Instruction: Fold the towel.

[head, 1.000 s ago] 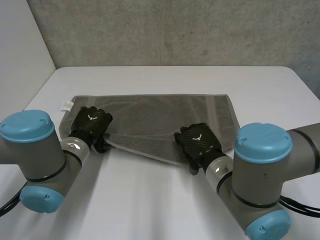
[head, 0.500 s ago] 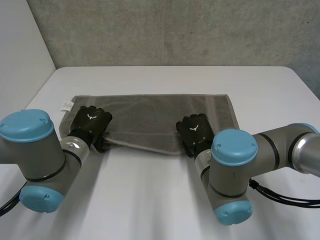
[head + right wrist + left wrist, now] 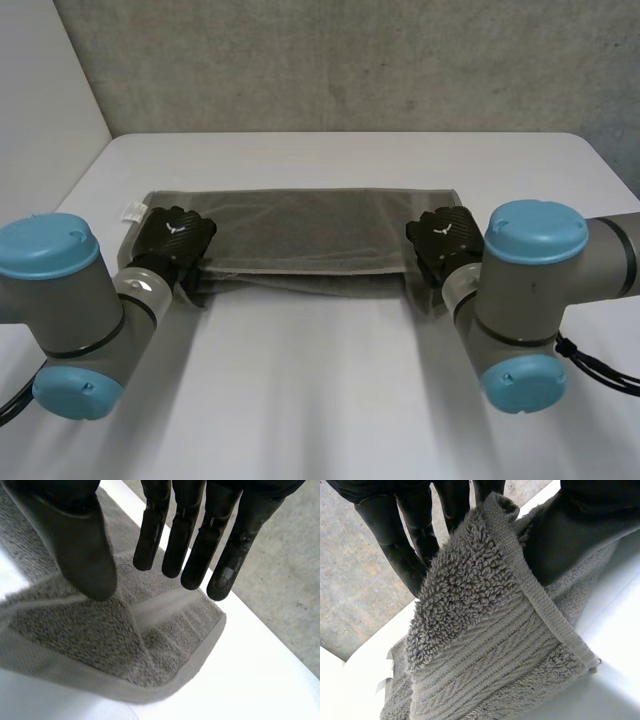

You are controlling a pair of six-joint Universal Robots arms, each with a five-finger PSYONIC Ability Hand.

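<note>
White surface (image 3: 320,400), backed by a grey concrete wall (image 3: 350,60). Grey towel (image 3: 310,225): terry cloth lying as a long band across the middle of the surface, one layer over another along its near edge. Left robot hand (image 3: 175,235): at the towel's left end, closed on a raised corner, cloth pinched between fingers (image 3: 415,555) and thumb. Right robot hand (image 3: 445,235): at the towel's right end, fingers (image 3: 200,555) straight and apart from the thumb, above the flat corner, gripping nothing. White label (image 3: 132,211): at the towel's far left corner.
</note>
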